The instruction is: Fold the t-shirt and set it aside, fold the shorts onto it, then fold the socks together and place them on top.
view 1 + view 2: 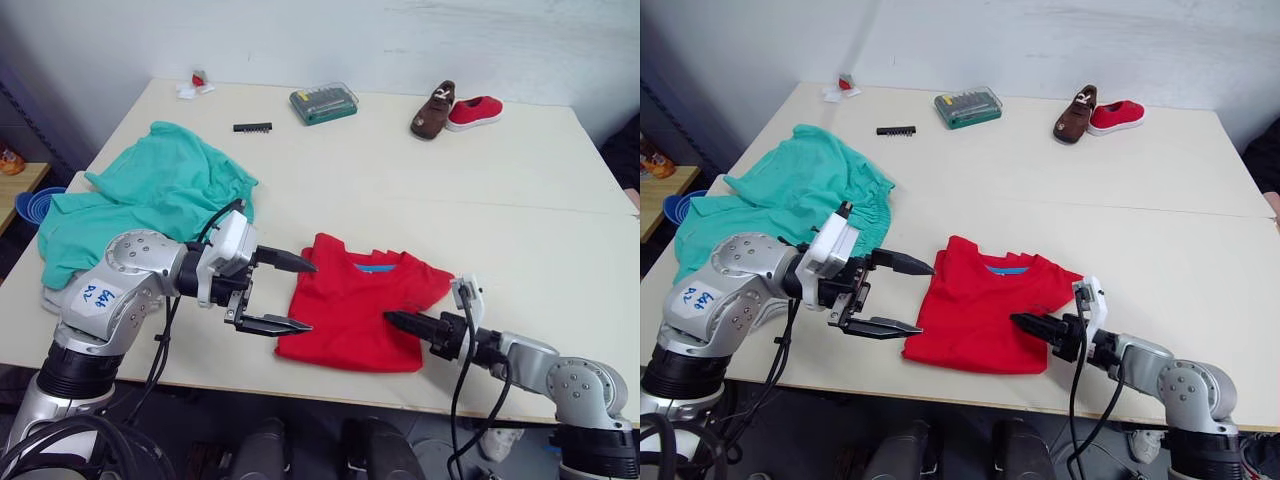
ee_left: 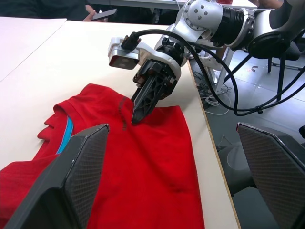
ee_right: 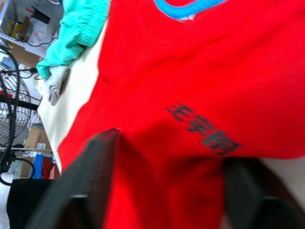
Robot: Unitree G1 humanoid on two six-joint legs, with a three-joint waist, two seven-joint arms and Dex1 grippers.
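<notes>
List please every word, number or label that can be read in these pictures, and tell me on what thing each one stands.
Handwritten blue marks on the white sticker of the left arm: too small to read surely.
Dark printed characters on the bright red cloth t-shirt: not Latin letters, blurred, not readable.
Blue label inside the t-shirt's neck: no text can be seen.
Green plastic case of tool bits: no readable print.
No other text can be read.

Head stereo pair plus two wrist cams.
Both eyes look forward and down over the table (image 1: 520, 170), near-identical framing. Left wrist cam faces across the shirt (image 2: 152, 171) toward the right gripper (image 2: 138, 114); right wrist cam sits close over the same shirt.
</notes>
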